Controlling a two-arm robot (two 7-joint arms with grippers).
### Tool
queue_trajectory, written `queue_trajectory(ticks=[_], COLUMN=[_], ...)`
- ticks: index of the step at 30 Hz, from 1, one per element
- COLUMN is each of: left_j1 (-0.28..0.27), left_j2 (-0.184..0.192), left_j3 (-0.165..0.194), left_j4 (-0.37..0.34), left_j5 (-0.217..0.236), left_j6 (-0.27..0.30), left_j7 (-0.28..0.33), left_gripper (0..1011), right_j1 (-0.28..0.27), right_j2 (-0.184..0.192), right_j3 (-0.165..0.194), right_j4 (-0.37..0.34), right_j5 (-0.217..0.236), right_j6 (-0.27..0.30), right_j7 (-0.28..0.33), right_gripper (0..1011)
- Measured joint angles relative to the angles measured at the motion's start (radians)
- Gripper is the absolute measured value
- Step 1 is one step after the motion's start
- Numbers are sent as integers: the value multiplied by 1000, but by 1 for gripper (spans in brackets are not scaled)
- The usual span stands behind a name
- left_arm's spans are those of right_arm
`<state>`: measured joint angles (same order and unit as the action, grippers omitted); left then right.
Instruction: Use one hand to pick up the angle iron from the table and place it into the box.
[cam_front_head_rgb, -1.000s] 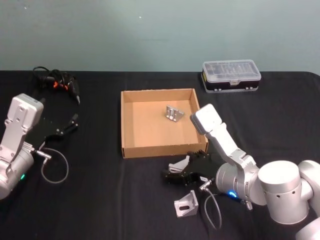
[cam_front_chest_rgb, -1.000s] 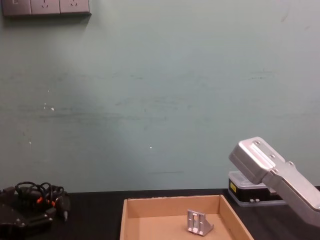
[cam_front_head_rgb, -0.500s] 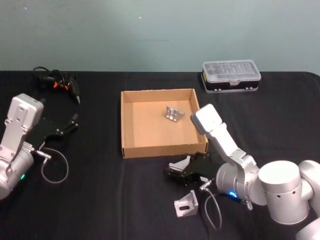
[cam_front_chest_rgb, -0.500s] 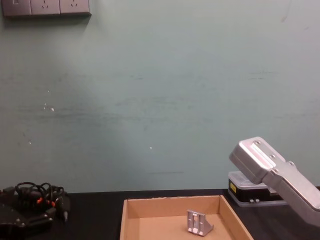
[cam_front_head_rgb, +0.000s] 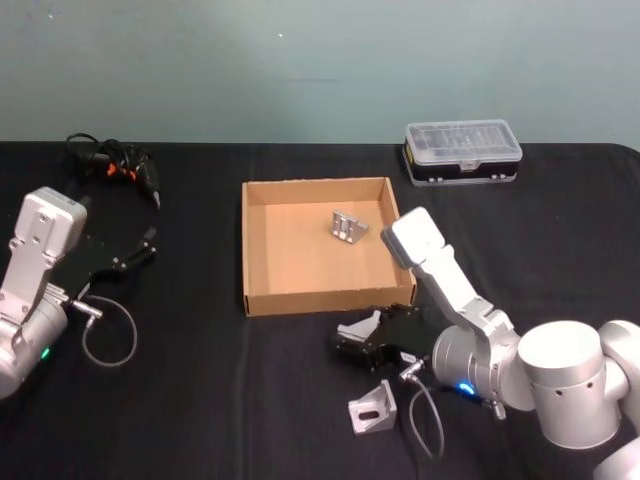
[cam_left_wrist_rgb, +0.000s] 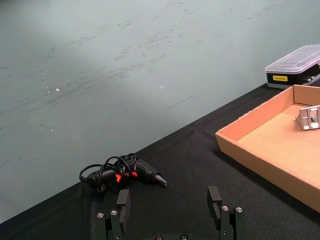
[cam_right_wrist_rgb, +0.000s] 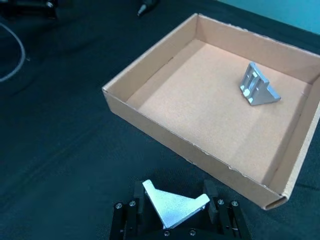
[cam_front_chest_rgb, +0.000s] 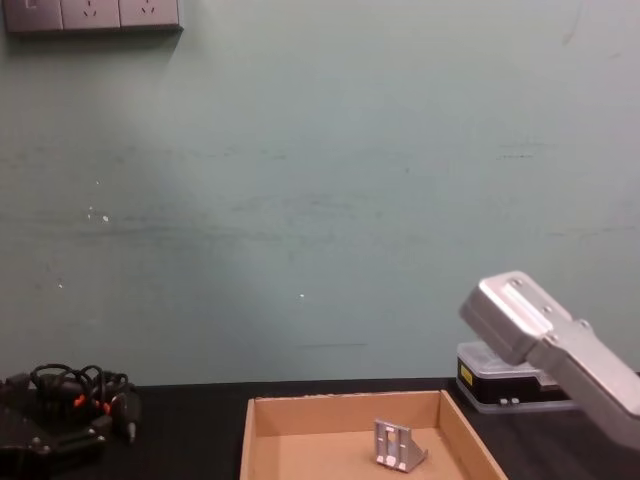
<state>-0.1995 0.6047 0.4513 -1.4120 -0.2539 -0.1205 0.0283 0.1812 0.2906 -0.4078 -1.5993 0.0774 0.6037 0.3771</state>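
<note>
My right gripper (cam_front_head_rgb: 352, 338) hovers low over the black table (cam_front_head_rgb: 200, 400), just in front of the tan cardboard box (cam_front_head_rgb: 325, 298). It is shut on a silver angle iron (cam_front_head_rgb: 360, 327); the right wrist view shows that angle iron (cam_right_wrist_rgb: 172, 206) clamped between the black fingers, near the box's front wall (cam_right_wrist_rgb: 165, 132). A second angle iron (cam_front_head_rgb: 348, 226) lies inside the box toward its back right. A third angle iron (cam_front_head_rgb: 373, 408) rests on the table below the right gripper. My left gripper (cam_front_head_rgb: 140, 250) is parked open at the far left.
A small black case with a clear lid (cam_front_head_rgb: 462, 151) stands behind the box on the right. A black tool with coiled cable (cam_front_head_rgb: 115, 165) lies at the back left. Loose grey cable loops (cam_front_head_rgb: 108, 340) hang by each wrist.
My right gripper, now holding the angle iron, has not shifted. The left arm has not moved.
</note>
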Motion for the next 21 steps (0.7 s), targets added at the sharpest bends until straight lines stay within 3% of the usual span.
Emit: queue_trajectory(ticks=[7,12,16,21], left_j1=[0,0,0,0], left_j2=[0,0,0,0], left_j3=[0,0,0,0], left_j4=[0,0,0,0], left_j5=[0,0,0,0], left_j6=[0,0,0,0], left_j7=[0,0,0,0], left_gripper=[1011,1011,1011,1011], right_j1=[-15,5,47,132], right_j2=[10,7,-6,-47], right_j3=[10,8,3,-3], right_j4=[-71,-101,-81,4], right_j5=[14,19,19,26], right_j6=[-11,-5,-2,9], right_j7=[9,11,11,11], right_gripper=[716,716,716,716])
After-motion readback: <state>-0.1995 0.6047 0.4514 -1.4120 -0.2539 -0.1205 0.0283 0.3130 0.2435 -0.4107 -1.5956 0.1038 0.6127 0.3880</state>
